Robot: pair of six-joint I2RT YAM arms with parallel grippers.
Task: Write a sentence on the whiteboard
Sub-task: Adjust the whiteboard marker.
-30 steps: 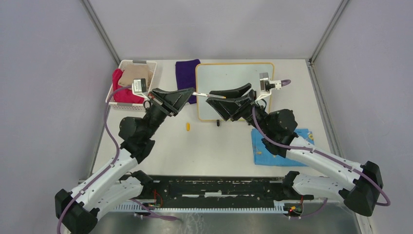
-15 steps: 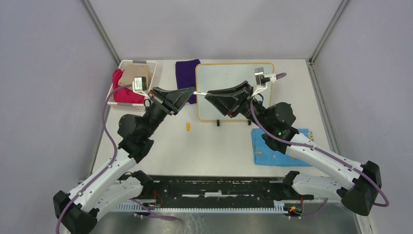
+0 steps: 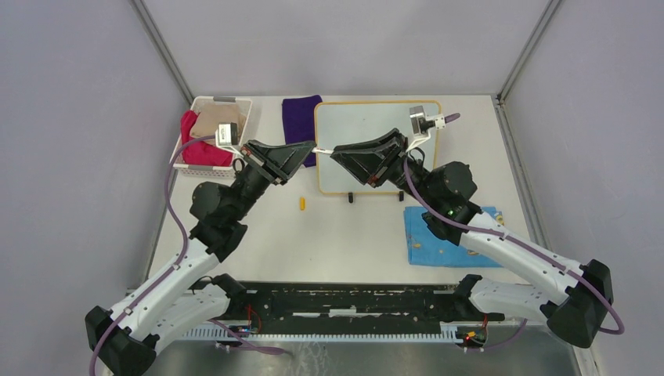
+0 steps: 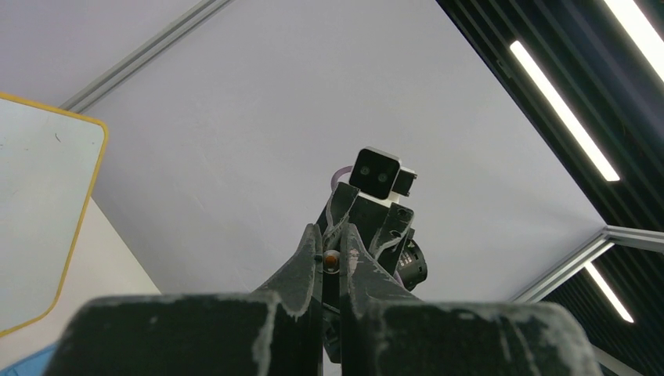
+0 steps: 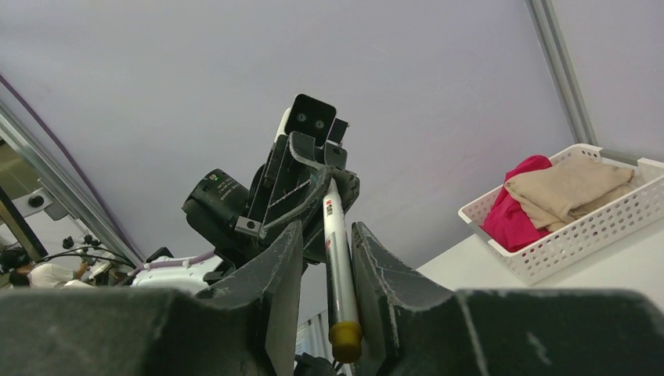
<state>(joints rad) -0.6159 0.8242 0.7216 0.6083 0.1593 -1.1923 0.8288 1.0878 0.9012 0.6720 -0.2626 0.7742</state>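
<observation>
Top external view: whiteboard (image 3: 368, 117) lies flat at the desk's (image 3: 352, 235) far edge, middle, no writing readable, and both claws meet in the air above its near-left part with a marker (image 3: 321, 149) bridged between them. Left claw (image 3: 307, 149) is clamped on one end; right claw (image 3: 335, 153) has fingers (image 5: 266, 298) either side of the barrel, can't tell if it pinches yet. Looks like the handover before writing: right needs a firm hold, left lets go, then tip down onto the board.
</observation>
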